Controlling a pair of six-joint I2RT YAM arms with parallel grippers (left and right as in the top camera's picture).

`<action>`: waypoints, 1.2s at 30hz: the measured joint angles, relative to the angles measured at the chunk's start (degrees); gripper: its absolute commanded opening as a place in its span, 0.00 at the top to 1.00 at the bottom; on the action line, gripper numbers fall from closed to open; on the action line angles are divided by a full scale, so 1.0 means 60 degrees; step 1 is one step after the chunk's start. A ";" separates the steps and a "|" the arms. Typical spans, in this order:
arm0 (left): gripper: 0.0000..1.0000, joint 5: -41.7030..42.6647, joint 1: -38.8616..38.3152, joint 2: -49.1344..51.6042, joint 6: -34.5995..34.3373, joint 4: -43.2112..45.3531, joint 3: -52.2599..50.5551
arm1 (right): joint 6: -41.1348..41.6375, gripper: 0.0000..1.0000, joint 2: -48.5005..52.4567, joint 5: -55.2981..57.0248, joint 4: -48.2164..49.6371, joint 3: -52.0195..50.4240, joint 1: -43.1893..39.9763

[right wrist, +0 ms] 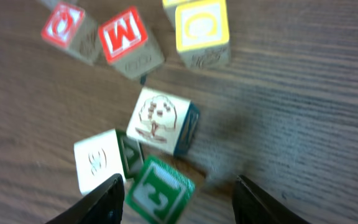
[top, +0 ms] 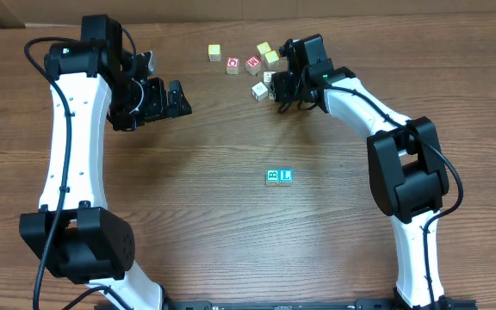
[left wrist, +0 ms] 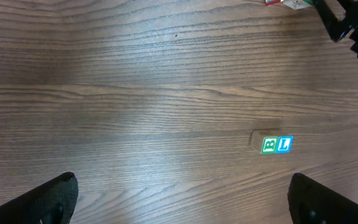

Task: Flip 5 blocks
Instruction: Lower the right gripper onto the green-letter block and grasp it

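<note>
Right hand (right wrist: 179, 190) straddled the green block (right wrist: 157, 196), unclenched (gap on one side); left hand (left wrist: 182, 193) was released, spread wide.

The green B block (top: 272, 176) and the blue L block (top: 286, 176) lie touching side by side, letters up, mid-tabletop (top: 231, 232). Farther back, three cluster close together: a tree-drawing block (right wrist: 160, 120), a white-faced block (right wrist: 98, 160) and a green-lettered block (right wrist: 160, 190).

We see a wood-grain table (top: 231, 232), a green-faced block (top: 272, 176) touching a blue-faced block (top: 286, 176) mid-table, farther back yellow-faced blocks (top: 214, 52), red-faced blocks (top: 233, 65), white-faced blocks (top: 260, 89) clustered together
</note>
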 measured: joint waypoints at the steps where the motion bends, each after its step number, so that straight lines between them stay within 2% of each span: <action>1: 0.00 0.0000 0.0000 0.0000 0.0000 0.0000 0.0000 | 0.0171 0.42 0.0000 0.0011 0.0142 -0.0022 0.0007; 10: 0.00 0.0000 0.0000 0.0000 0.0000 0.0000 0.0000 | 0.1231 0.43 0.0000 0.1450 0.0255 -0.0259 0.0605; 14: 0.00 0.0000 0.0000 0.0000 0.0000 0.0004 0.0000 | 0.1392 0.50 0.0000 0.2240 0.0255 -0.0262 0.0918; 17: 0.00 0.0000 0.0000 0.0000 0.0000 0.0000 0.0000 | 0.1446 0.60 -0.0022 0.2608 0.0197 -0.0259 0.1038; 26: 0.00 0.0000 0.0000 0.0000 0.0000 0.0000 0.0000 | 0.1479 0.62 -0.0186 0.3249 -0.0208 -0.0266 0.0943; 27: 0.00 0.0000 0.0000 0.0000 0.0000 0.0000 0.0000 | 0.1479 0.60 -0.0244 0.3271 -0.0219 -0.0273 0.0929; 32: 0.00 0.0000 0.0000 0.0000 0.0000 -0.0004 0.0000 | 0.1650 0.38 -0.0601 0.3322 -0.0259 -0.0273 0.0907; 36: 0.00 0.0000 0.0000 0.0000 0.0004 0.0000 0.0000 | 0.1683 0.35 -0.0663 0.3315 -0.0291 -0.0273 0.0907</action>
